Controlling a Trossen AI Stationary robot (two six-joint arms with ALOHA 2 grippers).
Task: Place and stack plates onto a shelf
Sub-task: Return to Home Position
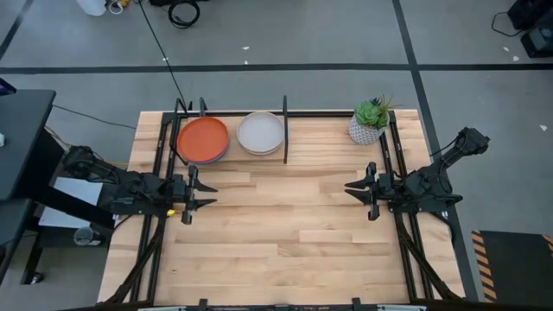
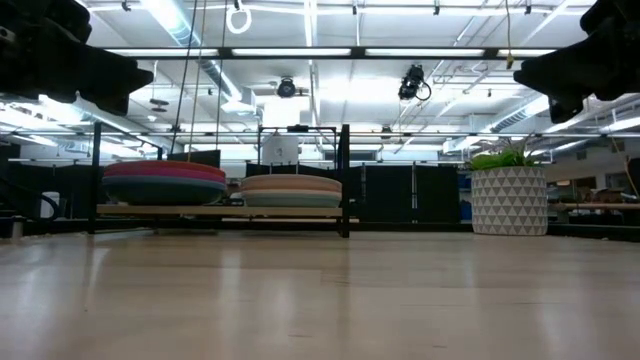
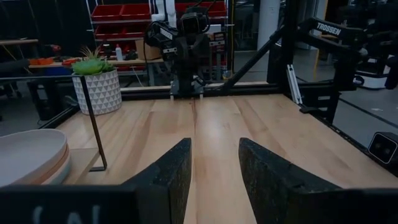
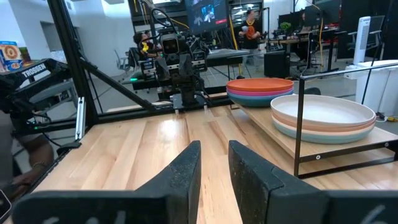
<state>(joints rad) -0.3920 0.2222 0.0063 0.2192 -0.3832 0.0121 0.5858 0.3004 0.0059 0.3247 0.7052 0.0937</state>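
Note:
Two stacks of plates rest on the low black shelf (image 1: 285, 138) at the table's far edge. The left bay's stack is topped by an orange plate (image 1: 203, 140) (image 2: 165, 183) (image 4: 260, 90), with magenta and teal rims showing under it. The right bay's stack is topped by a cream-white plate (image 1: 261, 133) (image 2: 292, 190) (image 4: 323, 115) (image 3: 31, 155) over peach and pale blue ones. My left gripper (image 1: 207, 192) (image 3: 214, 162) hovers open over the table's left side, pointing right, nearer than the shelf. My right gripper (image 1: 350, 190) (image 4: 214, 165) hovers mostly shut on the right side, pointing left. Both are empty.
A small green plant in a white patterned pot (image 1: 370, 121) (image 2: 508, 195) stands at the far right, beside the shelf. Black arm mounting frames run along the table's left and right edges. Bare wooden tabletop (image 1: 285, 225) lies between the grippers and toward the near edge.

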